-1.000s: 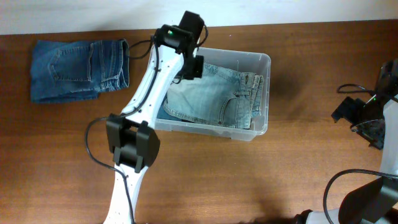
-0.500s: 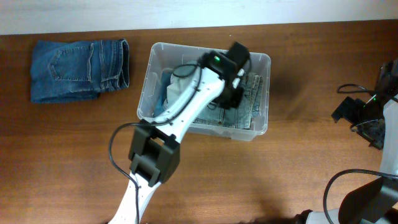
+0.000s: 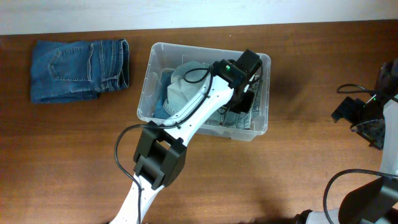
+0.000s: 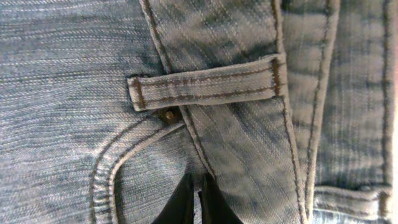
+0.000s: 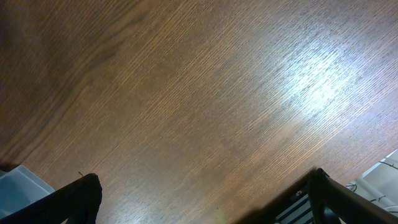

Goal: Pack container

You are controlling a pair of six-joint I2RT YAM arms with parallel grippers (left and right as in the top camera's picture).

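Note:
The clear plastic container (image 3: 265,60) stands at the table's middle back. A pair of light blue jeans (image 3: 181,87) lies in it, bunched into a hump at its left end. My left gripper (image 3: 240,99) is down inside the container's right part. In the left wrist view its fingertips (image 4: 198,202) are shut together and press on the light jeans (image 4: 93,74) just below a belt loop (image 4: 205,84). My right gripper (image 3: 360,118) is far right, open and empty over bare table (image 5: 205,180).
A folded pair of dark blue jeans (image 3: 78,68) lies on the wooden table at the back left. The left arm reaches from the front over the container's front wall (image 3: 205,129). Cables hang by the right arm (image 3: 351,88).
My left gripper has swung from the container's back left corner across to its right part and gone down onto the light jeans. The jeans have bunched up at the left. The right arm is still.

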